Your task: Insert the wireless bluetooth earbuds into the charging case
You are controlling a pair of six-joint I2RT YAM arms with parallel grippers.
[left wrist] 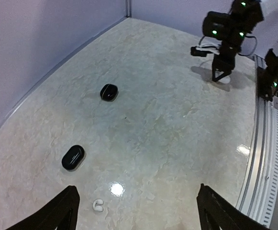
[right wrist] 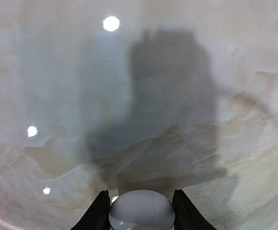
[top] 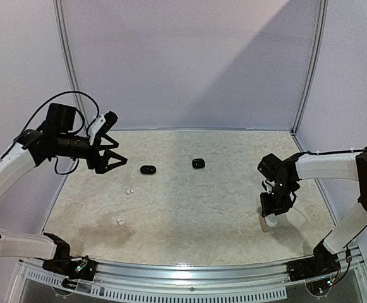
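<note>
Nearest me runs the metal rail [top: 183,270] along the front edge of the surface [top: 221,189], a pale marbled sheet with lamp glare on it. Low on my right, the right jaws stand down at the surface on either side of a white case [right wrist: 142,211], close against its flanks. They are pinching it, and the wrist view cuts the case off at the bottom. Left of centre one white earbud [top: 120,221] lies loose, with a second white earbud [top: 129,190] a little beyond it, both too small to show their shape. Farther on sit a black case [top: 148,170] and, to its right and well apart, a second black case [top: 198,163], both shut. The left jaws hang above the surface's left side, spread wide. Plain lilac walls [top: 183,63] close off the back and sides.
</note>
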